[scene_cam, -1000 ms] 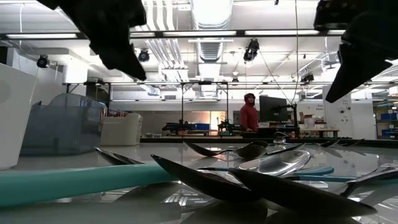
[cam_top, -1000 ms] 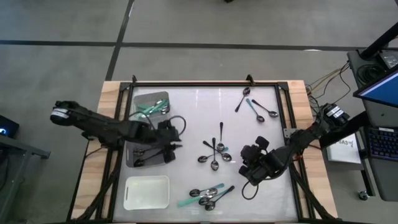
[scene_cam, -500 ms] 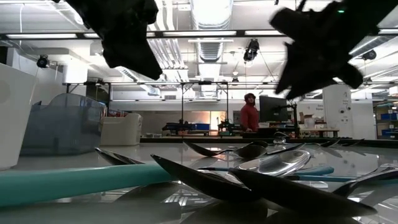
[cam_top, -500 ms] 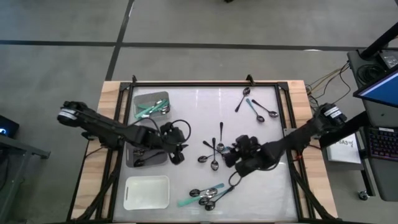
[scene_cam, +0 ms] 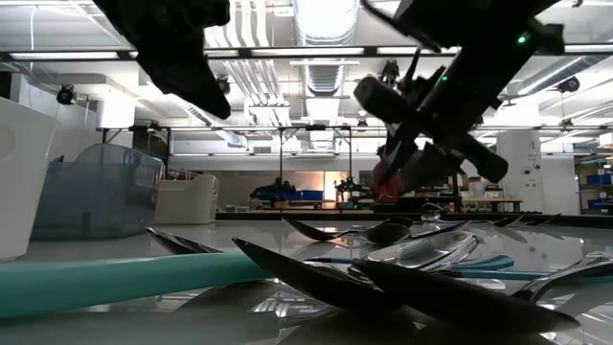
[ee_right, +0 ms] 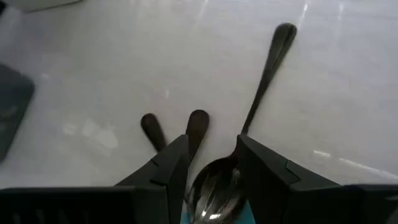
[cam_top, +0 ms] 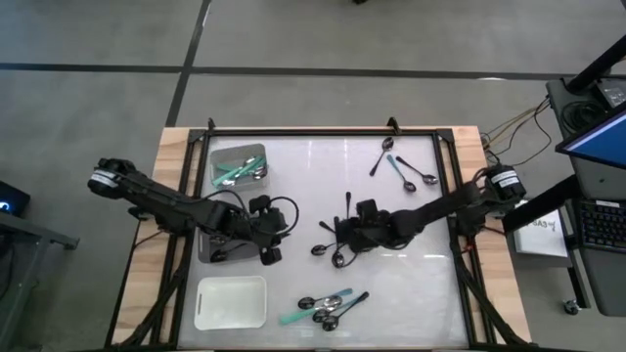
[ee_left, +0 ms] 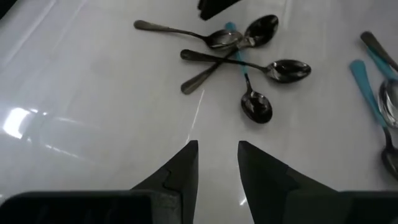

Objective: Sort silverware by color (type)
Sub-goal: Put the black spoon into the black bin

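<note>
White table top (cam_top: 303, 176) on a wooden bench, seen from above. Grey tray (cam_top: 238, 164) at upper left, holding teal-handled spoons (cam_top: 231, 174). White tray (cam_top: 231, 302) at lower left. Central spoon cluster (cam_top: 337, 244) mid-frame; three more spoons (cam_top: 401, 168) at upper right; mixed teal and silver spoons (cam_top: 325, 308) at bottom centre. Left gripper (cam_top: 271, 252) just left of centre, beside a second grey tray (cam_top: 205, 246). Right gripper (cam_top: 344, 230) over the central cluster.

Low view: spoon bowls and a teal handle (scene_cam: 115, 283) across the foreground; both arms dark overhead; person in red top (scene_cam: 384, 177) far back.

Left wrist view: left gripper fingers (ee_left: 176, 174) parted, nothing held, above bare table; cluster beyond.

Right wrist view: right gripper fingers (ee_right: 165, 171) apart, straddling a spoon bowl (ee_right: 214, 186), not visibly clamped; two dark handle tips (ee_right: 174, 127) and a long handle (ee_right: 267, 74) beyond.
</note>
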Controlling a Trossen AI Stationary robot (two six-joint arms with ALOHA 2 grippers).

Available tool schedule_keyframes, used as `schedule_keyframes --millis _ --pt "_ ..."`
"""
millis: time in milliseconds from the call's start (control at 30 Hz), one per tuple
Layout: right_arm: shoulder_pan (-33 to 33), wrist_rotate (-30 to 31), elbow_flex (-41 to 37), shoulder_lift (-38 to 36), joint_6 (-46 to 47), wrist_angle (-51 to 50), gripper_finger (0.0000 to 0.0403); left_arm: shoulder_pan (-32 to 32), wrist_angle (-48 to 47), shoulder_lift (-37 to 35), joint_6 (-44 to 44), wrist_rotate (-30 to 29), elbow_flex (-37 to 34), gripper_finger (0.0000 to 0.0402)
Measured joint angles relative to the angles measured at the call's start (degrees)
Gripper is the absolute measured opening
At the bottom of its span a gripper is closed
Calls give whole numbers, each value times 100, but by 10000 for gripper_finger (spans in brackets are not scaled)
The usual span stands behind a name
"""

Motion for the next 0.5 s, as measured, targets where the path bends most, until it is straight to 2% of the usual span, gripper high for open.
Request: schedule_keyframes --millis 500 --pt "-649 -541 88 494 475 -53 127 0 -30 -5 611 70 -2 96"
